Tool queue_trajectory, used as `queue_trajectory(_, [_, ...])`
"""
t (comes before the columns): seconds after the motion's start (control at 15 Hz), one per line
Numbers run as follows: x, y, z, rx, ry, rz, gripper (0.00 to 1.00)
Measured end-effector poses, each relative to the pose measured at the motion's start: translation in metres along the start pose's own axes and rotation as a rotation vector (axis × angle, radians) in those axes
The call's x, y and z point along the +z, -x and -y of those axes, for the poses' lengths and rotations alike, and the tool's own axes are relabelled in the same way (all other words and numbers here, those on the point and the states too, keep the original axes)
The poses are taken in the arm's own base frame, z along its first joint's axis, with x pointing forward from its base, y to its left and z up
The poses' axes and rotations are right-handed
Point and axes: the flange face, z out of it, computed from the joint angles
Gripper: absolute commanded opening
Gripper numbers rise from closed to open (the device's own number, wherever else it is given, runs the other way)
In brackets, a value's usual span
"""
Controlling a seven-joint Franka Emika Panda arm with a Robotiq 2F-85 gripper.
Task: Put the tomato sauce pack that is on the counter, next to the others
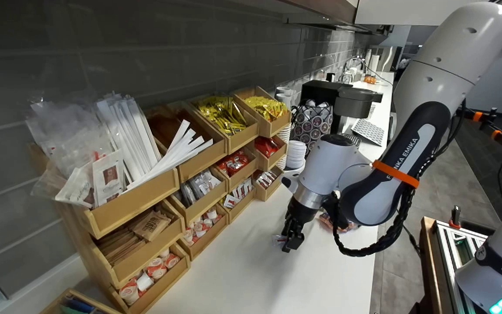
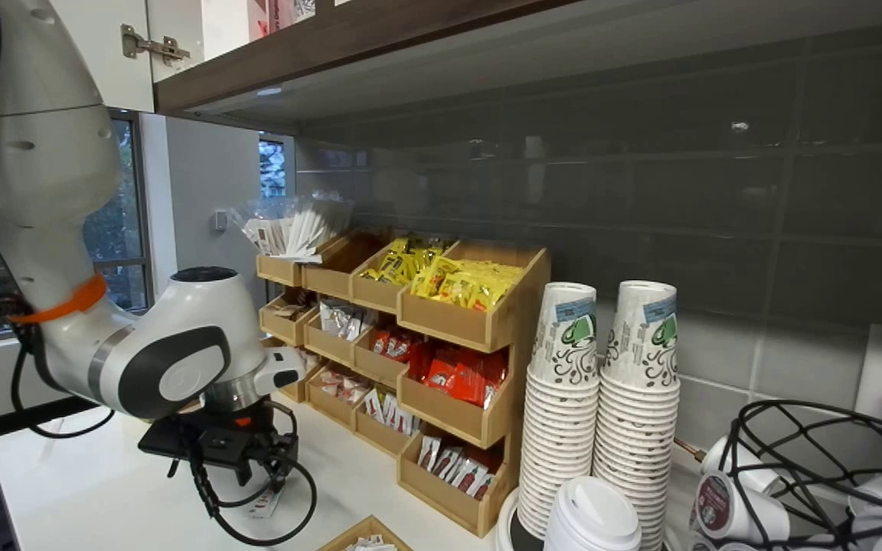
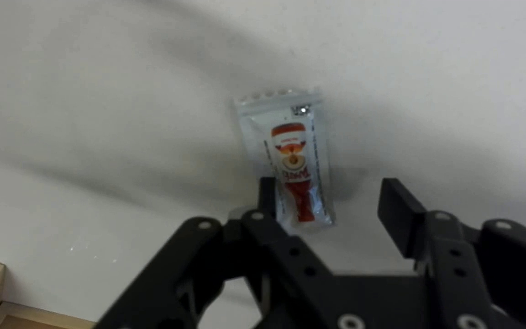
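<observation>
The tomato sauce pack [image 3: 296, 155], a small pale sachet with a red bottle print, lies flat on the white counter [image 3: 107, 91]. It also shows in both exterior views [image 1: 278, 240] [image 2: 265, 503], partly hidden by the gripper. My gripper [image 3: 328, 201] is open just above the counter, pointing down. The left finger overlaps the pack's near left edge; the right finger is well apart from it. Whether a finger touches it I cannot tell. The others, small red-and-white sachets [image 2: 456, 468], sit in a bottom compartment of the wooden organizer; they also show in an exterior view [image 1: 266, 179].
The tiered wooden organizer [image 2: 441, 405] stands along the wall, with similar sachets [image 2: 390, 413] in the neighbouring bottom compartment. Cup stacks [image 2: 563, 413] stand at its end. A small wooden box [image 2: 368, 532] stands in front. A patterned bag [image 1: 338, 223] lies behind the gripper. A cabinet [image 2: 334, 46] hangs overhead.
</observation>
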Motion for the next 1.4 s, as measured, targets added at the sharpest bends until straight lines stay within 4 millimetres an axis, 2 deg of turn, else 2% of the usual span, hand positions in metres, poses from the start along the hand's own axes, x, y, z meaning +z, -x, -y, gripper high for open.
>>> queue_trajectory(0.2, [0.003,-0.001,-0.002,-0.004,0.001,0.003,0.06])
queue_trajectory(0.27, [0.003,-0.002,-0.003,-0.005,0.002,0.001,0.01])
queue_trajectory(0.6, [0.001,-0.006,-0.007,-0.009,0.01,-0.009,0.0])
queue_trajectory(0.87, [0.0,-0.005,-0.018,0.001,0.026,-0.01,0.0])
queue_trajectory(1.07, [-0.009,-0.006,-0.038,0.031,0.063,-0.046,0.0])
queue_trajectory(1.4, [-0.047,-0.007,-0.086,0.157,0.151,-0.152,0.0])
